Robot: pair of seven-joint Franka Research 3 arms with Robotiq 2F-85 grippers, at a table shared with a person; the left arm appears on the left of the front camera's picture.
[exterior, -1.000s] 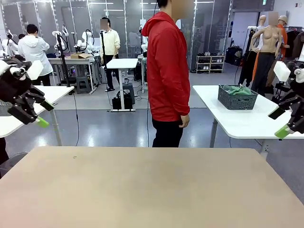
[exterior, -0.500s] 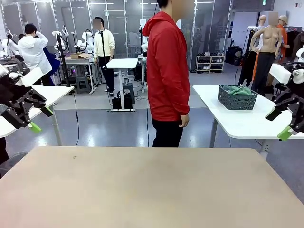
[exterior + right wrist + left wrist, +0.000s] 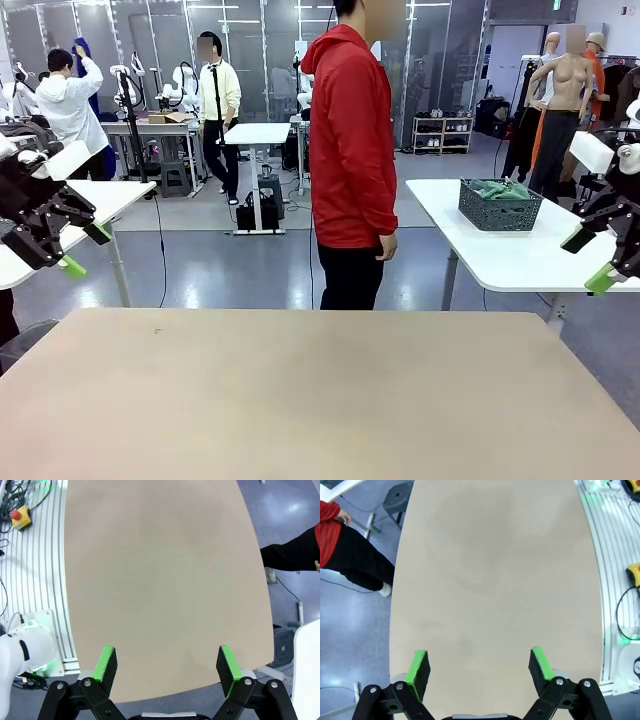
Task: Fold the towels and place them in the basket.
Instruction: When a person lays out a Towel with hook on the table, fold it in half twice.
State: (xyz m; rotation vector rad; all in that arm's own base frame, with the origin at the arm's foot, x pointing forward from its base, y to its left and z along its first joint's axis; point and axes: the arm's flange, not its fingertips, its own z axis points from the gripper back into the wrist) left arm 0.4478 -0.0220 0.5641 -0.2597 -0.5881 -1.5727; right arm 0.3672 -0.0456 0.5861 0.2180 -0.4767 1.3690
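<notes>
Left end effector (image 3: 85, 250) and right end effector (image 3: 590, 258) are both raised at opposite sides of the bench (image 3: 320, 400), jaws fully apart and gripping nothing above its bare tan top. The basket (image 3: 498, 212) stands on a white side table (image 3: 520, 265) beyond the bench's far right corner, long axis roughly across the view, nearer the right arm. The person (image 3: 352, 150) stands at the far edge, so I judge nothing is yet within reach to fold.
</notes>
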